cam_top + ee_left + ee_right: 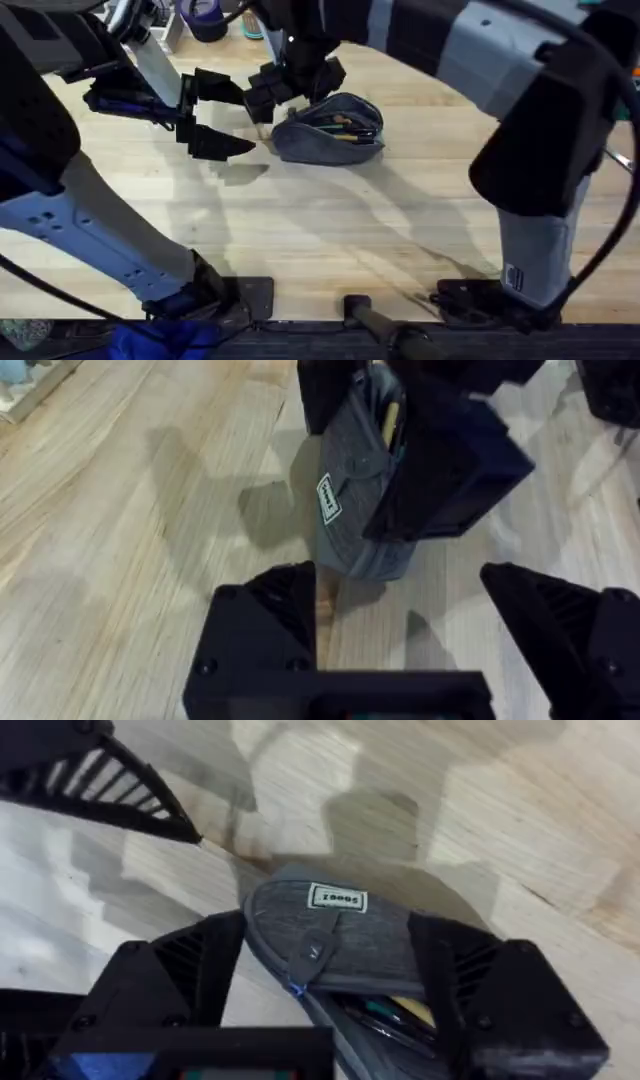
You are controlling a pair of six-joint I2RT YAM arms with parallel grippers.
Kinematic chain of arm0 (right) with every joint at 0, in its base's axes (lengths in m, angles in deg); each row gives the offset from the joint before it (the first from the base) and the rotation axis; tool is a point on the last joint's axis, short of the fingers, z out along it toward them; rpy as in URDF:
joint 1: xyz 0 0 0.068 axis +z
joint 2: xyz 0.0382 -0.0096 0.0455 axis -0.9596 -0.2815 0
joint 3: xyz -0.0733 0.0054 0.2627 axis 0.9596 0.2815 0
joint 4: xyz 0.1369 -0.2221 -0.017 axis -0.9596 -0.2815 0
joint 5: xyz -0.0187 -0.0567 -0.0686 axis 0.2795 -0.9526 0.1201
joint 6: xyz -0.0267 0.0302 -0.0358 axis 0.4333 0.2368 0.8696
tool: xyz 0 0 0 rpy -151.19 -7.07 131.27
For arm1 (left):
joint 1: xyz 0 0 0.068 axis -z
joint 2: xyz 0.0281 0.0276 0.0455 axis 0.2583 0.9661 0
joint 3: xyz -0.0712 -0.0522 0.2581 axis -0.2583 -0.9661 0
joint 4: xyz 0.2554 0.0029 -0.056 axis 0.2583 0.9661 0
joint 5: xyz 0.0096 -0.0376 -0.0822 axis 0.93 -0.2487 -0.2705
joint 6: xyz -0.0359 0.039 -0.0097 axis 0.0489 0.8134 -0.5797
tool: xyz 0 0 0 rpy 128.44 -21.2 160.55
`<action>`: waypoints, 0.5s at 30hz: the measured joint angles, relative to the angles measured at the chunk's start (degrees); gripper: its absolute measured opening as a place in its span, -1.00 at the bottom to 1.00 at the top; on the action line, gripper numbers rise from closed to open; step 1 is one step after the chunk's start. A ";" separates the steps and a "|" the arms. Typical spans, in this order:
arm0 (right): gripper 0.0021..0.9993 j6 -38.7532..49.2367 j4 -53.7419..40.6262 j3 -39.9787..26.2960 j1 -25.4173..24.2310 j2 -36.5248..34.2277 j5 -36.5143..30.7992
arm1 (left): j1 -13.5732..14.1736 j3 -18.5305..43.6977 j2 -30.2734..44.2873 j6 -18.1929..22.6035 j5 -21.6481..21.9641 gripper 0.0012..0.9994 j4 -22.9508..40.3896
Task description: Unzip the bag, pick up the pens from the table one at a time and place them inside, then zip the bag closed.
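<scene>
The blue-grey bag (300, 145) lies at the far middle of the table (300, 230), its zipper open. A yellow pen (343, 121) and a dark pen (352, 136) lie inside it. My right gripper (283, 92) hovers open over the bag's left end. In the right wrist view its fingers (190, 970) straddle that rounded end of the bag (350, 935), with the zipper pull (315, 952) between them and the yellow pen (415, 1012) showing. My left gripper (215, 115) is open and holds nothing, just left of the bag (345, 510).
The right arm (520, 120) reaches across from the lower right, large and dark. A dark cup (205, 15) and small items stand at the table's far edge. Bare wood (330, 240) lies between the bag and the arm bases.
</scene>
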 joint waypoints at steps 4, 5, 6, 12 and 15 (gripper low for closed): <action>0.83 -0.21 -0.27 0.00 0.18 -0.63 0.00 | 0.00 0.00 0.02 0.00 0.00 0.99 0.00; 0.81 -0.21 -0.26 0.00 0.18 -0.63 0.00 | 0.00 0.00 0.02 -0.02 0.00 0.99 0.00; 0.78 -0.22 -0.26 0.00 0.18 -0.63 0.00 | 0.00 0.00 0.00 0.00 0.00 0.99 0.00; 0.62 -0.23 -0.26 0.00 0.18 -0.63 0.00 | 0.00 0.00 0.02 0.00 0.00 0.99 0.00; 0.61 -0.23 -0.28 0.00 0.18 -0.63 0.00 | 0.00 0.00 0.02 0.00 0.00 0.99 -0.09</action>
